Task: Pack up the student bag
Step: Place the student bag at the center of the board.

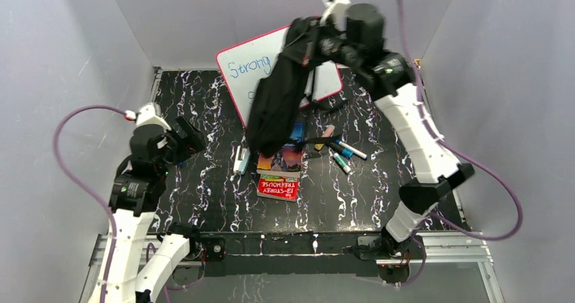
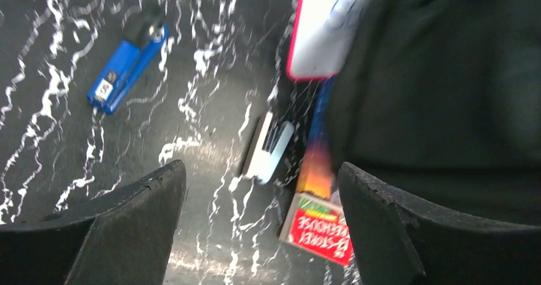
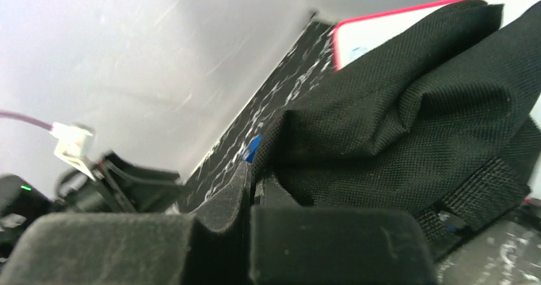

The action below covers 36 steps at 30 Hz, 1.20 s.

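The student bag [image 1: 274,103], black and limp, hangs off the table from my right gripper [image 1: 306,44], which is raised at the back. In the right wrist view the jaws of the right gripper [image 3: 252,178] are pressed together on a fold of the bag's black fabric [image 3: 408,125]. The bag's bottom end droops over a colourful book [image 1: 281,159]. My left gripper [image 1: 193,137] stands open over the left of the table, and nothing lies between its fingers [image 2: 137,221]. The bag [image 2: 446,94] fills the right of the left wrist view.
A red book [image 1: 278,188] lies in front of the colourful one. A red-rimmed whiteboard [image 1: 247,66] leans at the back. Several markers [image 1: 342,155] lie to the right, a white flat object [image 1: 241,160] lies left of the books, and a blue object [image 2: 127,68] is on the left.
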Available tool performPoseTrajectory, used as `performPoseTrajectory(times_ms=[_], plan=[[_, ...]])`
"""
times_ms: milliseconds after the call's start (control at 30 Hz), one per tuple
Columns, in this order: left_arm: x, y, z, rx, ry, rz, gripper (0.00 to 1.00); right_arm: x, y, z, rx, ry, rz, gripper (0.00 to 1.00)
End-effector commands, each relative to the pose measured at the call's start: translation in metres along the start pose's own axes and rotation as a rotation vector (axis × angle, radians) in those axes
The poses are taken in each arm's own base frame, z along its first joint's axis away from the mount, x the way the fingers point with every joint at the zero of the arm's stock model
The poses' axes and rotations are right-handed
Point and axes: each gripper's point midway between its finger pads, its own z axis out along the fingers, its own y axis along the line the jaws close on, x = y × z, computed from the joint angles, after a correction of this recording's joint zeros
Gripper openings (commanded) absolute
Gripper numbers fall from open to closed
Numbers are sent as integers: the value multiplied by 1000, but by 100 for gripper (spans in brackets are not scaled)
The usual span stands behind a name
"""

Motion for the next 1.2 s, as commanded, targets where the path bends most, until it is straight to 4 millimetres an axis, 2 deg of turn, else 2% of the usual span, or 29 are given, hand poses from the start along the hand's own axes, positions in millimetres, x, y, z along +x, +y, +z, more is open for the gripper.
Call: performPoseTrajectory(times_ms=[0,33,100,167,233,267,333,400,500,533,633,767,1000,1167], plan=[[-54,3,-56,-42,-189,-87,86,-21,112,-2,-215,-139,-177,0],[-60,5,-63,-51,-213,-92,85,-11,119,5,-228,-121,-190,0],[-73,10,-81,-76,-259,-103,85,15,150,14,-289,-82,-201,0],[-81,14,-94,-97,-291,-106,85,36,168,20,-336,-51,-203,0],[-85,18,-101,-114,-310,-105,85,56,177,26,-364,-14,-192,0],[-84,19,-102,-117,-310,-103,85,68,175,30,-362,9,-186,0],[-79,22,-99,-126,-295,-98,85,92,159,39,-323,57,-182,0],[-70,22,-92,-126,-262,-95,85,119,132,47,-253,87,-201,0],[-54,21,-81,-107,-209,-92,86,149,88,49,-130,94,-257,0],[-47,20,-75,-101,-186,-89,85,167,69,50,-81,120,-274,0],[-33,12,-64,-57,-124,-86,85,194,35,47,13,164,-308,0],[-18,-3,-52,18,-47,-81,86,217,16,38,50,209,-299,0],[9,-16,-31,83,83,-78,85,230,-9,22,161,218,-228,3],[34,-20,-17,106,175,-116,85,239,-16,12,201,240,-164,2]])
